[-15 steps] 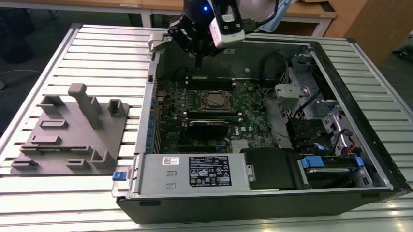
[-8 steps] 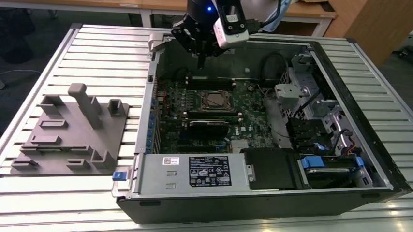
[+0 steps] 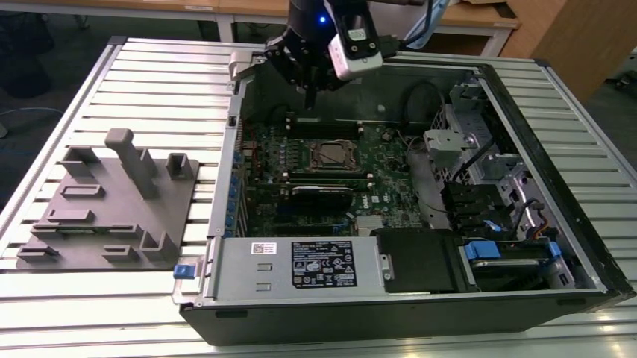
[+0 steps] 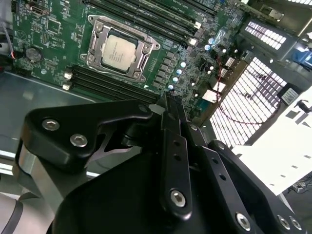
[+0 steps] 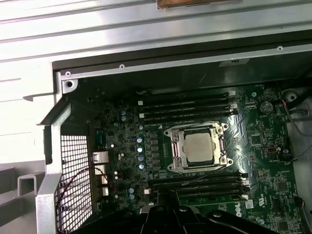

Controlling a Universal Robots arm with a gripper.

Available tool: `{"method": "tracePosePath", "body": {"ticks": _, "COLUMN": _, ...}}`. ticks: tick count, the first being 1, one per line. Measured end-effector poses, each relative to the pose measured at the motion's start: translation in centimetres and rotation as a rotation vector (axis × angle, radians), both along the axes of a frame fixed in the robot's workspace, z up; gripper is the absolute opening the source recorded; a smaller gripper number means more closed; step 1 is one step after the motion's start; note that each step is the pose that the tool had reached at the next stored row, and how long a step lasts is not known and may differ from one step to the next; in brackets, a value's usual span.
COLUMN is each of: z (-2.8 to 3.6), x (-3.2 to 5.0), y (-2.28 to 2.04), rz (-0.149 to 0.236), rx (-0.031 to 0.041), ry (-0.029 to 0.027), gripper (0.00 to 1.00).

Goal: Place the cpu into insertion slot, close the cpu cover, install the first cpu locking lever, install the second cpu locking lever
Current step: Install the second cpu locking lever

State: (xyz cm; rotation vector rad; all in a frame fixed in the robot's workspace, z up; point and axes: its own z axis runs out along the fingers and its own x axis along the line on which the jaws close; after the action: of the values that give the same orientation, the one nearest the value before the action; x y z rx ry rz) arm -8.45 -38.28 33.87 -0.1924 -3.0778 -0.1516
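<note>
In the exterior view the gripper (image 3: 312,95) is hanging above the insertion slot (image 3: 330,156), fingers pinched together and empty, while in both wrist views the cpu (image 4: 119,51) (image 5: 199,147) is sitting under the cpu cover (image 4: 120,48), so a careless descent risks bending a loose locking lever.

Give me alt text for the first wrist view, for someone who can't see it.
A silver-topped cpu sits in its socket under the closed metal cpu cover on a green motherboard inside an open computer case. Long black memory slots flank the socket, and the dark gripper shows at the picture's edge.
</note>
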Motion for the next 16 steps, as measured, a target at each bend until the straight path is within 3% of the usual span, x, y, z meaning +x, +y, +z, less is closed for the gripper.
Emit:
{"method": "tracePosePath", "body": {"ticks": 8, "z": -0.79, "x": 0.00, "y": 0.00, "rz": 0.000, "rx": -0.0001, "ry": 0.0000, "gripper": 0.11}}
{"method": "tracePosePath", "body": {"ticks": 12, "z": -0.84, "x": 0.01, "y": 0.00, "rz": 0.000, "rx": -0.0001, "ry": 0.0001, "gripper": 0.11}}
{"method": "tracePosePath", "body": {"ticks": 16, "z": -0.90, "x": 0.58, "y": 0.00, "rz": 0.000, "rx": 0.0000, "ry": 0.0000, "gripper": 0.11}}
